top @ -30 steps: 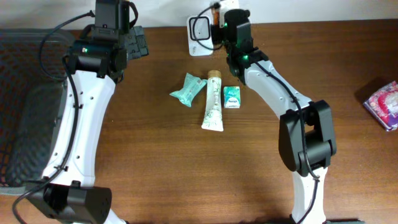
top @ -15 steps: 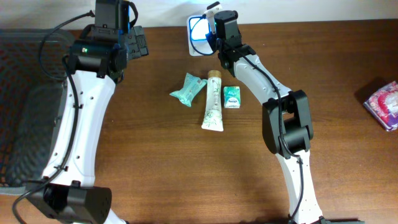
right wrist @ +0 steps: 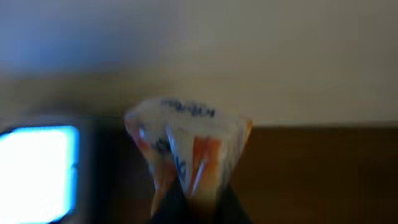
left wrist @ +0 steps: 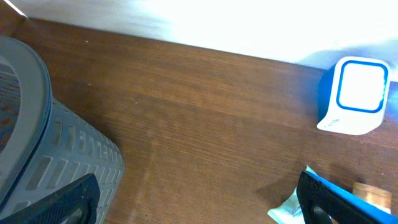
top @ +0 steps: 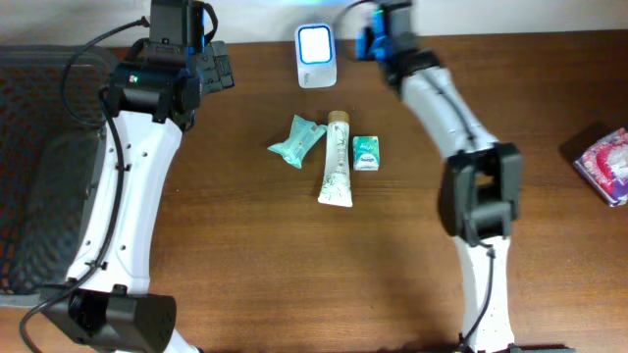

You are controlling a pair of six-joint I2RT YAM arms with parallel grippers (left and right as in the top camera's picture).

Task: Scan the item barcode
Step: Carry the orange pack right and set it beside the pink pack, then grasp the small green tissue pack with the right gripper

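Orange-and-white packet (right wrist: pixel 186 152) is hanging pinched between the pressed-together fingers of our right gripper (right wrist: pixel 193 208). The wrist view is showing it blurred, its print unreadable. We are holding it up at the far edge of the table (top: pixel 294 255), just to the right of the scanner (top: pixel 316 44), whose face is glowing white with a blue border. From overhead the right gripper is showing only as a blue-black blur, so we cannot tell whether packet and scanner are touching. Our left gripper (left wrist: pixel 193 193) is standing spread wide over bare wood, gripping nothing, with a grey basket (left wrist: pixel 37 143) at its left. Mid-table a teal pouch (top: pixel 296 140), a pale tube (top: pixel 336 159) and a small green box (top: pixel 365 152) are lying side by side. A pink packet (top: pixel 606 165) is lying well apart at the right edge.
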